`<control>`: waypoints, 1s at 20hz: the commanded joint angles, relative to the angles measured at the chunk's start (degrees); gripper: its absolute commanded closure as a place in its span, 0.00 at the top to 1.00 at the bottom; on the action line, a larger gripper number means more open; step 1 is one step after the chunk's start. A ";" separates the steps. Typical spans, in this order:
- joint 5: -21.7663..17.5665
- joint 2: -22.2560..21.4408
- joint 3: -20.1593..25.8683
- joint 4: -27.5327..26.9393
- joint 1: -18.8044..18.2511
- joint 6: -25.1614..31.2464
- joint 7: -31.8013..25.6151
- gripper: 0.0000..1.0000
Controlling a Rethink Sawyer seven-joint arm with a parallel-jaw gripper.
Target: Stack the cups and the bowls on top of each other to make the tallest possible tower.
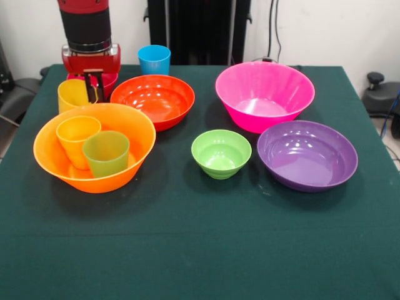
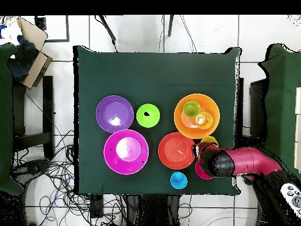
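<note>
at the worktop's (image 1: pixel 200 250) pedestal side, the pincer (image 1: pixel 95 87) hangs low over the small crimson bowl (image 1: pixel 110 79), beside the yellow cup (image 1: pixel 72 94); whether it is spread or pinching i cannot tell. the large orange bowl (image 1: pixel 94 147) holds two upright cups, orange (image 1: pixel 77 139) and green (image 1: pixel 106 152), seemingly as the tower's base. i count four cups, the blue cup (image 1: pixel 154 59) standing alone, and six bowls: red-orange (image 1: pixel 152 100), pink (image 1: pixel 264 95), purple (image 1: pixel 307 155), light green (image 1: pixel 221 153) among them, all sitting apart.

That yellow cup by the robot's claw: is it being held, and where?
The gripper stands at the yellow cup, apparently over its rim; whether it grips cannot be told.
</note>
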 commanded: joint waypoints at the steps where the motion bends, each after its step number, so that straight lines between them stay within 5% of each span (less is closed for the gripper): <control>1: -1.64 1.17 0.09 -4.32 3.19 3.62 -6.18 0.00; 20: 3.66 -6.74 1.30 -3.28 0.38 14.51 -11.51 0.00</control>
